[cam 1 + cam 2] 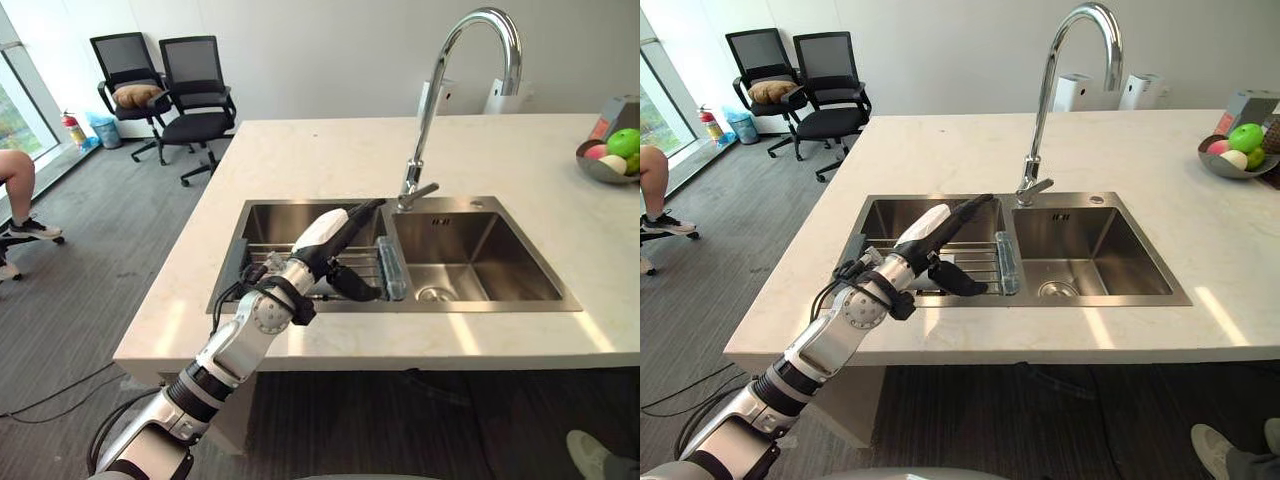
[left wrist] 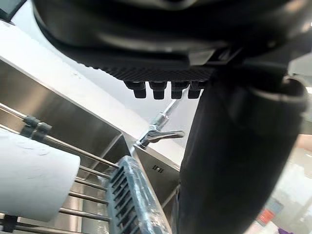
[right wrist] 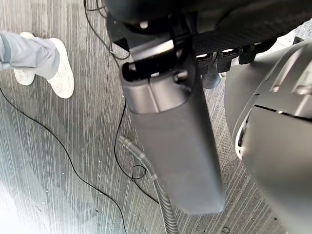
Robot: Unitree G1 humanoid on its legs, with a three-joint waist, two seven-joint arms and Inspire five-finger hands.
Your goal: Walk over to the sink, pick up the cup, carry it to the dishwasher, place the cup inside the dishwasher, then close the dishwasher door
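At the left edge sits one person's bare leg (image 1: 15, 175); two black office chairs (image 1: 195, 85) stand upper left. In the centre, the left hand (image 1: 322, 243) hovers over the left of the sink's (image 1: 480, 250) two basins, fingers straight, thumb spread, gripping nothing. One white cup (image 2: 34, 178) lies on its side on the wire rack (image 1: 362, 262) there, beneath that hand. One curved faucet (image 1: 440, 90) rises right of centre; one fruit bowl (image 1: 598, 172) sits upper right. The right hand (image 3: 170, 136) hangs over the floor, relaxed and empty.

No text is legible. A small dark mark (image 1: 440, 222) on the sink (image 1: 500, 225) rear wall and print on the box (image 1: 1250, 104) near the fruit bowl (image 1: 1223, 166) are too small to read.
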